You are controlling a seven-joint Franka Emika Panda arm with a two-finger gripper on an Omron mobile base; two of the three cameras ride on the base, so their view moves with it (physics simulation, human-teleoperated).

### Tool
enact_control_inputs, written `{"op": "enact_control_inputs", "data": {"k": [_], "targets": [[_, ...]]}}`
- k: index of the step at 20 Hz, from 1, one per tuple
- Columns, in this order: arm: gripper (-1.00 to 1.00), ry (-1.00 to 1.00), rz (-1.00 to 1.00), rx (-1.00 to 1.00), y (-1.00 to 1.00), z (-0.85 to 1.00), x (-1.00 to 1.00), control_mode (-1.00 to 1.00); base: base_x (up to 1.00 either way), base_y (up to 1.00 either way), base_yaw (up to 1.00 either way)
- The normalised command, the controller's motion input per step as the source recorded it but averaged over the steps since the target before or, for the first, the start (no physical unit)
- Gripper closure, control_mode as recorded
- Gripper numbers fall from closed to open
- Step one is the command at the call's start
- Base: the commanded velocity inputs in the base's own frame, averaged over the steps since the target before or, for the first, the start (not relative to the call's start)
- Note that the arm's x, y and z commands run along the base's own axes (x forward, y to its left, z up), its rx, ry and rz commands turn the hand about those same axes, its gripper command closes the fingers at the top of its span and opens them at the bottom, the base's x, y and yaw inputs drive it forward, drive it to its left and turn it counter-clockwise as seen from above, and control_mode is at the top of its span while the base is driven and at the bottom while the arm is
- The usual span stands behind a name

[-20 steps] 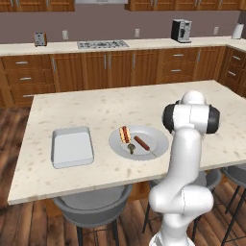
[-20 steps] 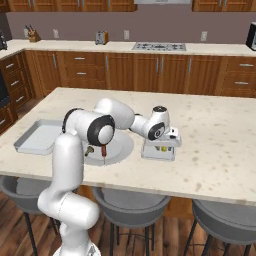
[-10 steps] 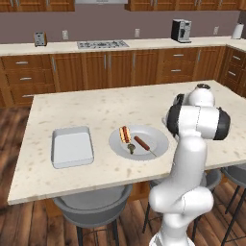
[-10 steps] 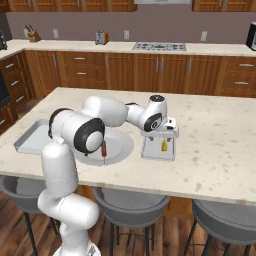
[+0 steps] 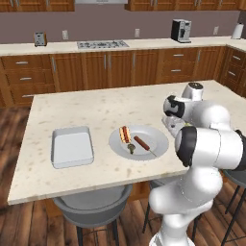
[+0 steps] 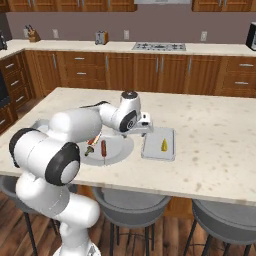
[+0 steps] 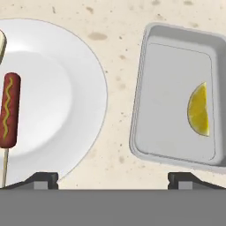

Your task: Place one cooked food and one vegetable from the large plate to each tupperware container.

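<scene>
Speckled beige stone made up the counter (image 5: 96, 108) where I worked, an island in a kitchen with brown wooden cabinets (image 5: 115, 69) along the far wall. My hand (image 7: 113, 178) hung above the counter with its two dark tips spread wide apart, holding nothing; one tip (image 7: 42, 178) sat over the rim of the large plate (image 7: 84, 79) and the other (image 7: 187, 180) over the near edge of a pale grey container (image 7: 176, 66).

In that container, the one on the right side of the plate (image 6: 157, 150), lay a yellow wedge (image 7: 199, 110), resting flat on the floor of the tray near one long wall. It was the only food in it that I could see.

The round plate (image 5: 158, 137) sat between the two containers. On it lay the sausage on a skewer (image 7: 9, 110), reddish-brown with a thin yellow squiggle along it, its stick pointing towards my hand. Beside it was the hot dog (image 5: 125, 134) in its tan bun, and just by the near end of the hot dog a small olive-brown mushroom bit (image 5: 131, 147).

The second container (image 5: 72, 146) stood on the left of the plate, a little apart from it, with nothing visible inside.

Grey stools (image 5: 91, 206) were tucked under the near edge of the counter.
</scene>
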Motion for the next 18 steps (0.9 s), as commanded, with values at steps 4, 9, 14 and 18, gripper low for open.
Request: {"op": "enact_control_inputs", "data": {"k": [4, 9, 14, 18], "targets": [[-1.00, 0.01, 0.22, -0.04, 1.00, 0.00, -0.48, -1.00, 0.00, 0.00, 0.00], [-1.00, 0.15, 0.17, -0.01, 1.00, 0.04, -0.23, -1.00, 0.00, 0.00, 0.00], [-1.00, 0.12, -0.02, -0.01, 0.36, -0.33, 0.16, -1.00, 0.00, 0.00, 0.00], [-1.00, 0.05, -0.01, -0.02, 0.22, -0.30, 0.11, -1.00, 0.00, 0.00, 0.00]]}}
